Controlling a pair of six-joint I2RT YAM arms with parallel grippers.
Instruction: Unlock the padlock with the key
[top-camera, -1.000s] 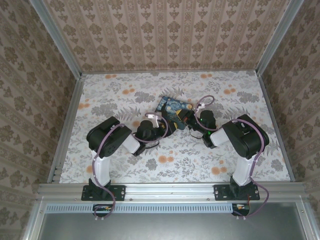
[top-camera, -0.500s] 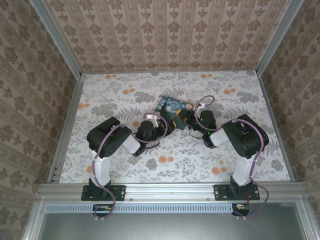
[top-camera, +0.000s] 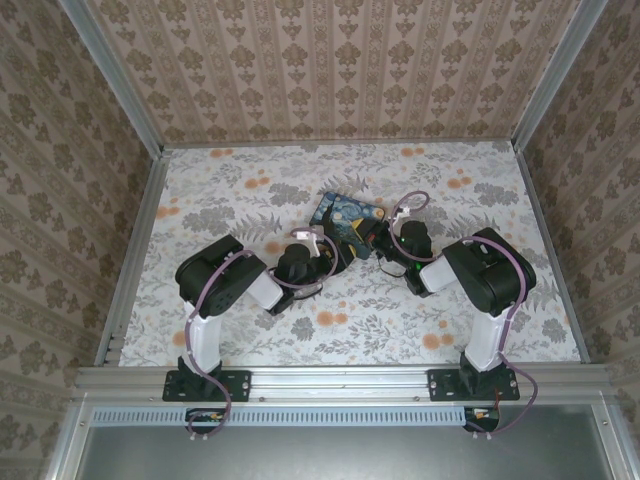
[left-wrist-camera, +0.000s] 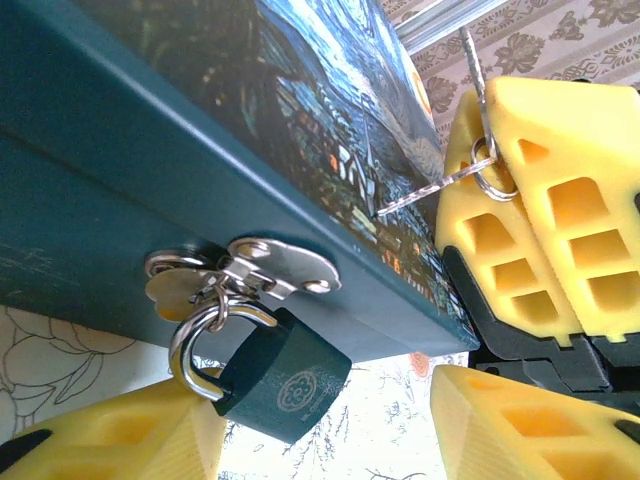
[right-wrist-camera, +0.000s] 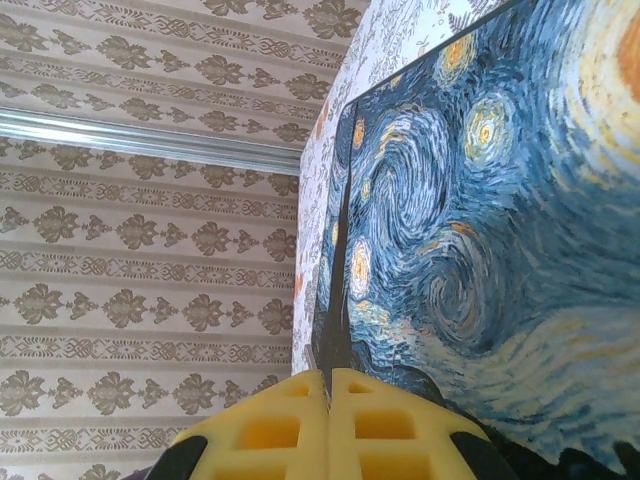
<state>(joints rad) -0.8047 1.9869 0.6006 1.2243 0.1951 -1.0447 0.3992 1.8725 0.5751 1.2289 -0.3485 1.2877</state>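
Left arm's barely moved since a second ago, and the left gripper (left-wrist-camera: 320, 440) has its fingers apart. The padlock (left-wrist-camera: 283, 385) dangles between them off the box's hasp (left-wrist-camera: 270, 265), right by one finger and clear of the other. Just past it the right gripper (right-wrist-camera: 328, 385) is pinched together on the key (left-wrist-camera: 425, 192), so we reckon we clamp the lock body first to stop it swinging, then line the blade up slowly.
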